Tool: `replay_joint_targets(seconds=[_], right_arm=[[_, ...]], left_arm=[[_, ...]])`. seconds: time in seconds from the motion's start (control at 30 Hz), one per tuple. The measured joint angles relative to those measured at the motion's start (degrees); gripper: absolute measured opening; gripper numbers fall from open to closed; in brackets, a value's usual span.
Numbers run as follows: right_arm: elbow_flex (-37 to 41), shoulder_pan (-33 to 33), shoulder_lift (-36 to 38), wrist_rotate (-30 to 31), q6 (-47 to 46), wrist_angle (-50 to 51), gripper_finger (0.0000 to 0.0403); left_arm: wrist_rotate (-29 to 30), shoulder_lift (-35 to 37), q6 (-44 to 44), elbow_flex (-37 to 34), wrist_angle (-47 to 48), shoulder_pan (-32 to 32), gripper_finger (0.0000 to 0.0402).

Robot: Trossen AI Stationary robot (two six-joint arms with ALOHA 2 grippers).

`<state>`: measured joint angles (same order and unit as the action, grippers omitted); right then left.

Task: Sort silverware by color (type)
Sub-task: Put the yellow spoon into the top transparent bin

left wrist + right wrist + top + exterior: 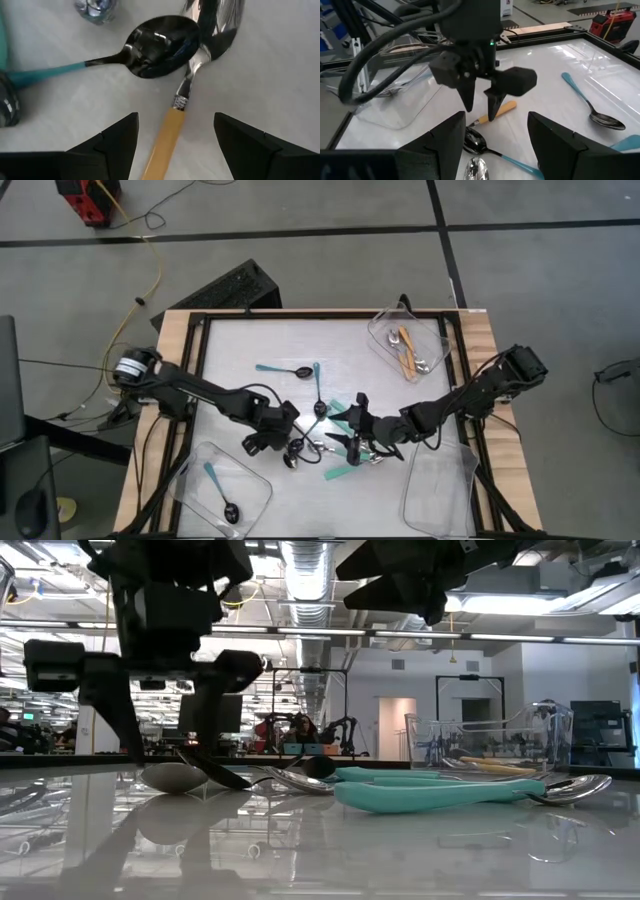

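Several spoons lie in a heap at the table's middle. My left gripper (268, 444) points down over them, open. Its fingers (114, 146) stand on either side of an orange spoon's handle (165, 140) without touching it. That spoon's silver neck lies against the black bowl of a blue-handled spoon (160, 47). My right gripper (358, 438) hovers open, close to the right of the left one, above teal-handled spoons (340, 472). It has nothing between its fingers (445, 145). Two more blue-handled spoons (283, 369) lie flat farther back.
A clear tray (382, 330) at the far right holds orange-handled spoons. A clear tray (255, 480) at the near left holds one blue-handled spoon. A third clear tray (440, 495) stands at the near right. The two grippers are close together over the heap.
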<state>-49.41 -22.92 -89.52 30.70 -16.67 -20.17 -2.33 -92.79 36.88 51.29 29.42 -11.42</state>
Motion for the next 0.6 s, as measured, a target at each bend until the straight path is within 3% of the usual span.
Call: replay_joint_targets(seconds=[0.27,0.6], right_arm=[[0.0,0.0,0.0,0.0,0.0,0.0,0.024],[0.0,0.0,0.0,-0.7,-1.3,0.2,0.024]], left_arm=[[-0.1,-1.8,3.7,0.0,-0.7,0.3,0.0237],[-2.6,-2.2,6.3,0.0,-1.3,2.7,0.0147]])
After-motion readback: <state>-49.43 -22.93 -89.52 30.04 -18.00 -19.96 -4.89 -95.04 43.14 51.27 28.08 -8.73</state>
